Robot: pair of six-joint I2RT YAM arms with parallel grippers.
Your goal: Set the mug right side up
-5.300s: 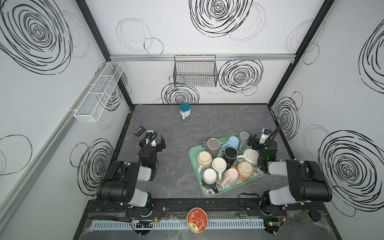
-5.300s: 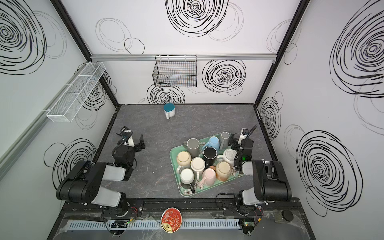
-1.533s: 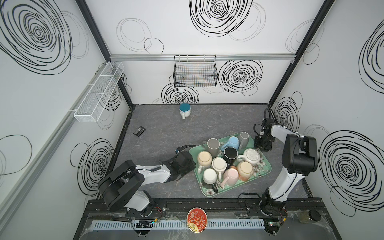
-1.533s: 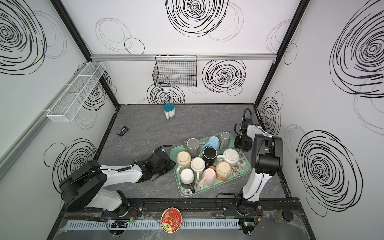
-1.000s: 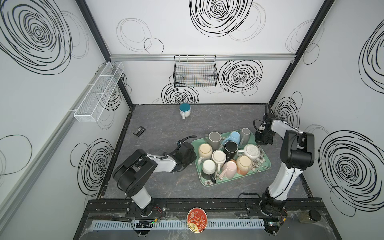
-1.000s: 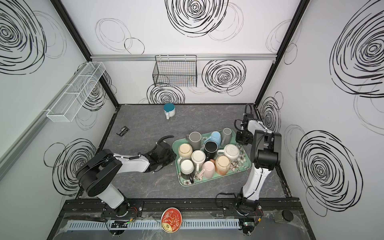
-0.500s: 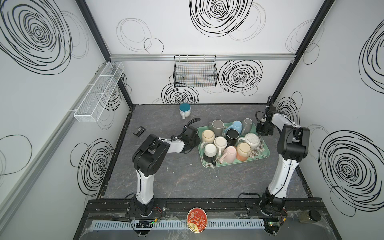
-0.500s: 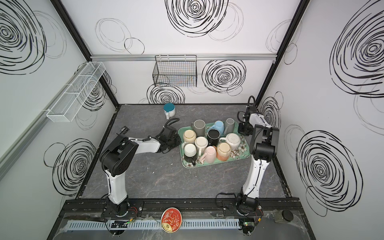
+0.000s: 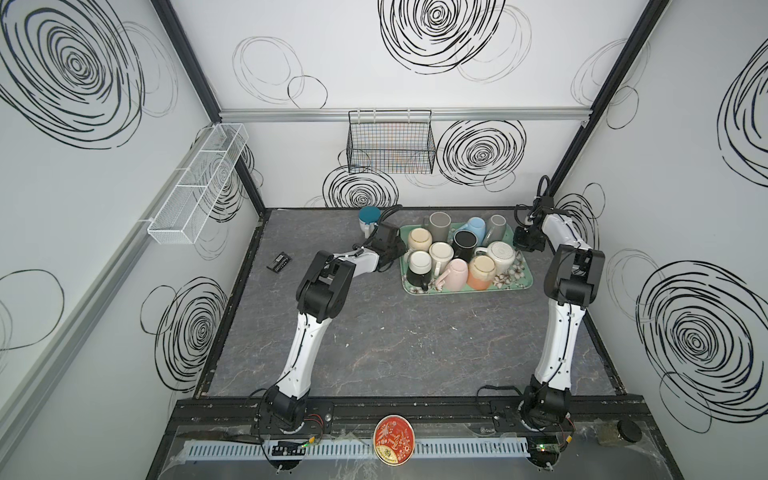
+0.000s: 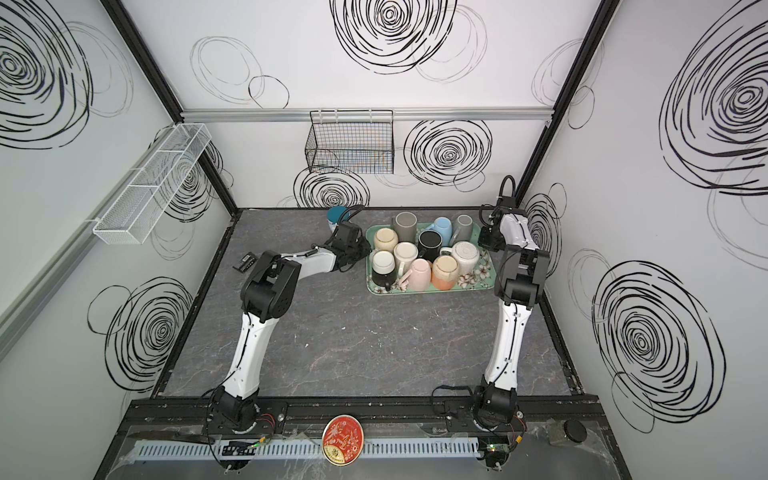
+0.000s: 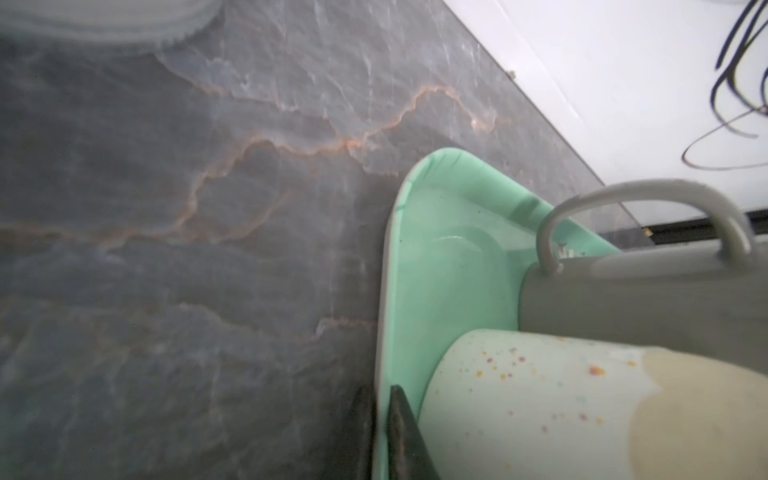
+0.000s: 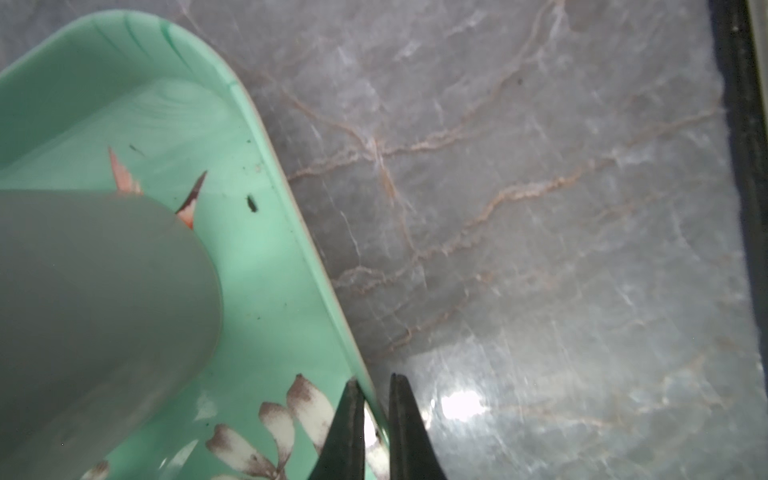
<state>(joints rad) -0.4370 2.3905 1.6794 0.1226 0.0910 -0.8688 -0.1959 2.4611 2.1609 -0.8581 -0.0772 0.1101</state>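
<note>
left wrist view: the left gripper (image 11: 380, 401) is nipped onto the rim of the green tray (image 11: 388, 249), one finger inside and one outside. right wrist view: the right gripper (image 12: 372, 388) is clenched the same way on the tray's opposite end. neither holds a mug. a speckled cream mug (image 11: 519, 395) and a grey mug (image 11: 623, 299) stand just inside the left gripper. in both top views the tray is crowded with mugs. several look base-up, a pink mug (image 9: 455, 274) and a blue mug (image 9: 474, 227) among them. a teal mug (image 9: 369, 216) sits alone on the marble tabletop (image 9: 415, 340) by the back wall. the turning looks not yet begun. i cannot tell which mug is meant. left to do: release the tray, grasp a mug, flip it and set it down.
</note>
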